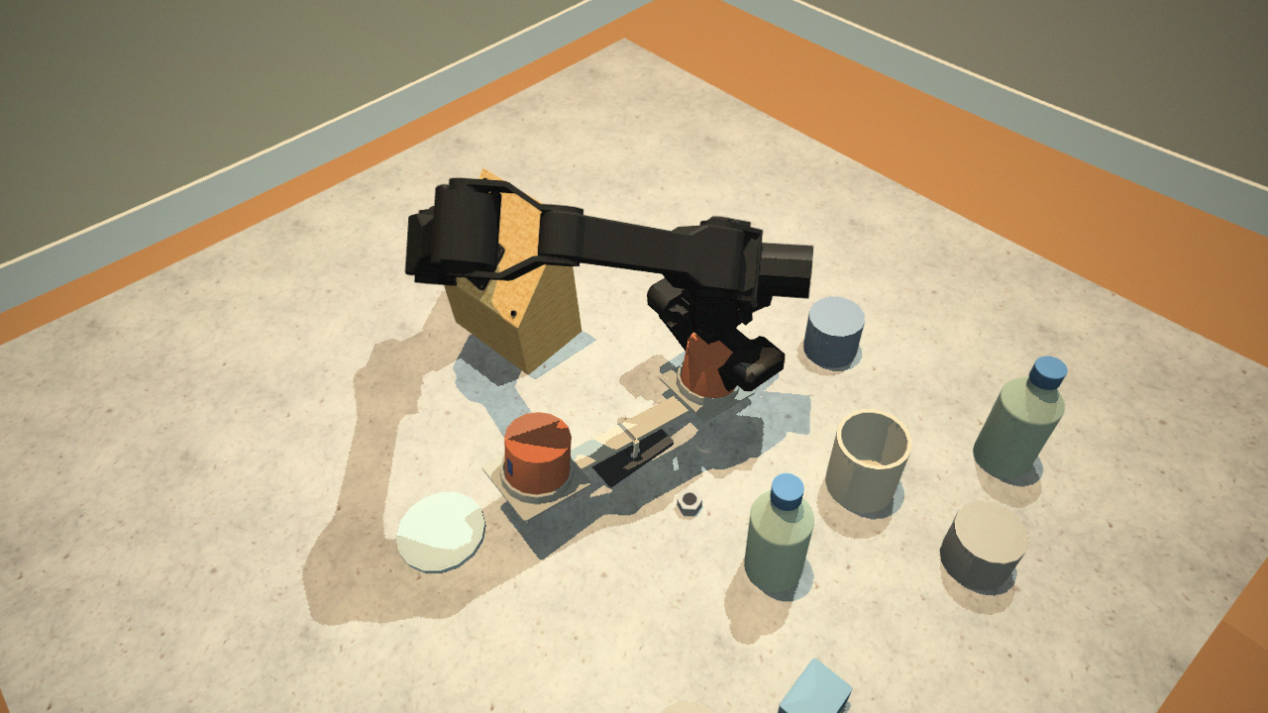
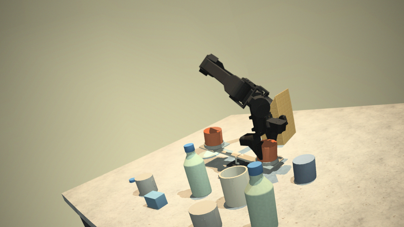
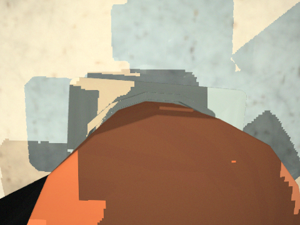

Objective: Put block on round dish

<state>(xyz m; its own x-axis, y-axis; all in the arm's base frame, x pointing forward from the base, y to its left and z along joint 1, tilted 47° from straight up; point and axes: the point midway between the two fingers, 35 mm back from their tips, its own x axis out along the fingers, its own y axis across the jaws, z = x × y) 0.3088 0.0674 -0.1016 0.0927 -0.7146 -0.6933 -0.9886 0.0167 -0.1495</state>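
One orange-red cup [image 1: 704,376] [image 2: 271,154] [image 3: 175,162] stands upright on the right end of the balance [image 1: 651,425] [image 2: 240,155]. My gripper [image 1: 710,361] [image 2: 266,149] points down over it, one finger on each side, and is shut on this cup. The far finger is mostly hidden behind the cup; in the wrist view only a black finger shows at the lower left. The other orange-red cup [image 1: 536,460] [image 2: 213,137] stands on the balance's left end. The pale round dish [image 1: 439,532] [image 2: 209,154] lies beside that end with nothing on it. A small light-blue block is visible.
A tall wooden block [image 1: 551,310] [image 2: 285,124] stands behind the balance. A blue-grey cylinder [image 1: 833,341] [image 2: 304,170] is near the held cup. A hex nut [image 1: 689,504], a hollow beige container [image 1: 864,485] [image 2: 234,190] and two green bottles [image 1: 777,550] [image 1: 1017,434] stand on the other side.
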